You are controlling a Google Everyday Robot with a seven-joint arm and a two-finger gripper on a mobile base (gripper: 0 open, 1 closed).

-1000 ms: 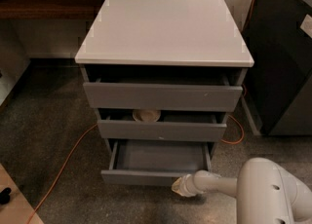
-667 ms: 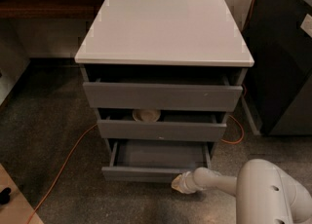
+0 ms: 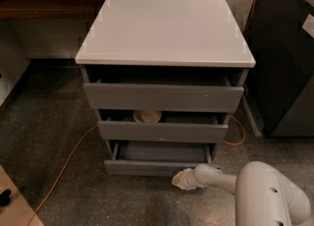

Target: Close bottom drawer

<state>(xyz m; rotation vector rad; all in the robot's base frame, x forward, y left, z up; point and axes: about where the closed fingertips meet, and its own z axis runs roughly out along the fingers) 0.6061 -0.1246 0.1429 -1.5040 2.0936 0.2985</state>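
Observation:
The bottom drawer [image 3: 147,167] is the lowest of three grey drawers in the white-topped cabinet [image 3: 164,28]. It stands partly open, with its grey inner floor [image 3: 162,152] showing. My gripper [image 3: 179,180] is at the end of the white arm [image 3: 265,195] coming in from the lower right. It sits against the right part of the bottom drawer's flat front. The middle drawer [image 3: 162,131] is slightly open with a round beige bowl [image 3: 147,116] inside. The top drawer [image 3: 163,97] is also slightly open.
An orange cable [image 3: 68,158] runs over the speckled floor at the left, and another [image 3: 238,131] loops at the cabinet's right. A dark cabinet [image 3: 284,58] stands at the right. A wooden edge [image 3: 14,210] is at the lower left.
The bottom drawer has slid further into the cabinet, with less of its floor showing. My gripper has followed it inward, staying against its front.

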